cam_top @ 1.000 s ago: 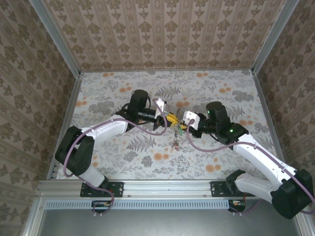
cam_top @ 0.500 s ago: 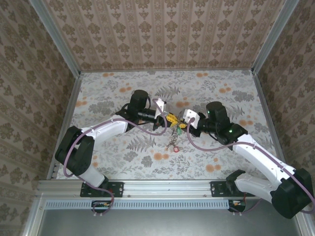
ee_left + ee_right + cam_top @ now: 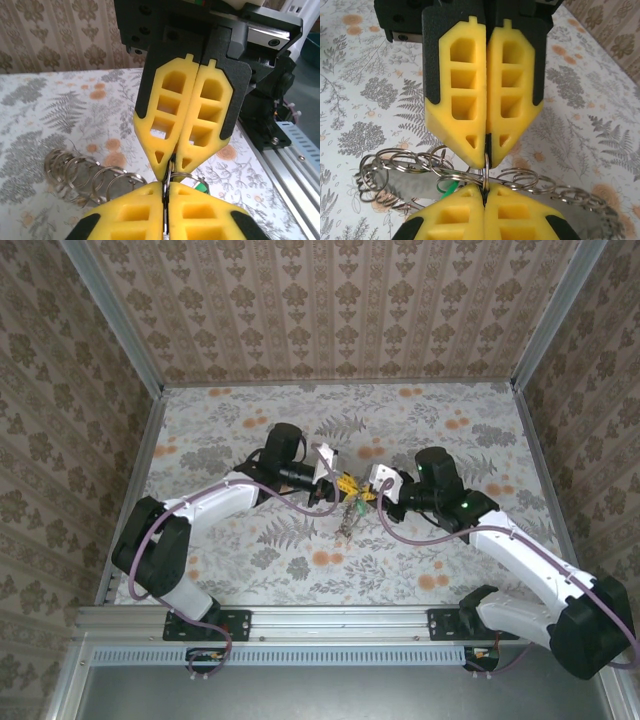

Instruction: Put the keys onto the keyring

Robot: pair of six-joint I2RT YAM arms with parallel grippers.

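The two claws meet tip to tip above the middle of the table (image 3: pixel 430 430), which is covered with a cloth of grey ferns and orange flowers. The left gripper (image 3: pixel 341 486) and the right gripper (image 3: pixel 364 496) each have two wedge-shaped fingers of yellow plastic on a black back. Each finger has three square windows and one small triangle near its tip. In both wrist views the fingers of each claw are pressed together. A thin grey wire, the keyring (image 3: pixel 485 173), runs between both pairs of tips, so each claw is clamped on it. From this place the bunch of keys (image 3: pixel 346 523) reaches down; whether it touches the cloth I cannot tell. Seen close, the bunch has small round rings (image 3: pixel 80 172) of shiny wire, linked like a chain. I count at least four in the left wrist view, but the exact number is not clear. One green key head (image 3: pixel 200 187) shows just beside the tips.
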